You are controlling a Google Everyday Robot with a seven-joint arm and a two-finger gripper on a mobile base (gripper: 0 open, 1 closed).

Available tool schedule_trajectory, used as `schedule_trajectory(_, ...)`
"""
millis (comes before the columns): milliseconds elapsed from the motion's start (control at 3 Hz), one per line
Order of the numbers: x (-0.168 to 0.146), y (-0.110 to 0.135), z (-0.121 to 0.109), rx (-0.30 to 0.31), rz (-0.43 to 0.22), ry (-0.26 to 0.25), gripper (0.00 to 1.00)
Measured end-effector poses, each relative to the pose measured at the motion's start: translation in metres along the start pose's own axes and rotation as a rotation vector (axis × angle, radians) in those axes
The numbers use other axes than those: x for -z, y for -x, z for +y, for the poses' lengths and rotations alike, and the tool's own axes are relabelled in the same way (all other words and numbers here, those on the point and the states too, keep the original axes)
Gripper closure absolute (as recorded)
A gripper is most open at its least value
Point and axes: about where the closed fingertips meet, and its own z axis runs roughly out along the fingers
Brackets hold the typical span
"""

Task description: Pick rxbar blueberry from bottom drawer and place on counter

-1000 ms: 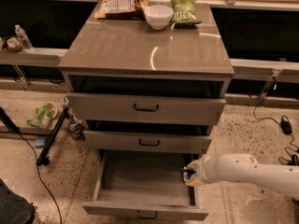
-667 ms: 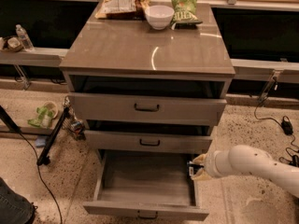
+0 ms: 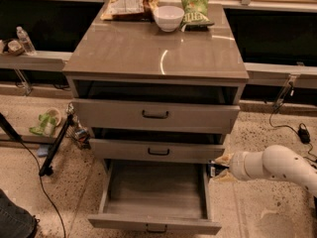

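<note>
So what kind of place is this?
Probably a lab or office test area: a chip bag and a bowl on the counter, a cable on the floor. The gripper holds the rxbar blueberry beside the open bottom drawer.

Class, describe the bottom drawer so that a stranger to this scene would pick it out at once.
Find the grey-brown cabinet with the glossy counter on top. Its bottom drawer is the lowest of three. Unlike the top drawer and middle drawer, it is pulled far out, and the robot's hand holds a small dark snack bar just beside its right wall.
</note>
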Motion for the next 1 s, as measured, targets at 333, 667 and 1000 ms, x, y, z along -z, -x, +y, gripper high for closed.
schedule_trajectory(333, 0.004, 0.005, -0.002, -0.015, -0.021, -0.004, 1.0)
schedule_trajectory(667, 0.034, 0.02, -0.022, -0.037, -0.095, -0.03, 1.0)
schedule_trajectory(1000, 0.082, 0.051, -0.055, -0.031, -0.208, -0.049, 1.0)
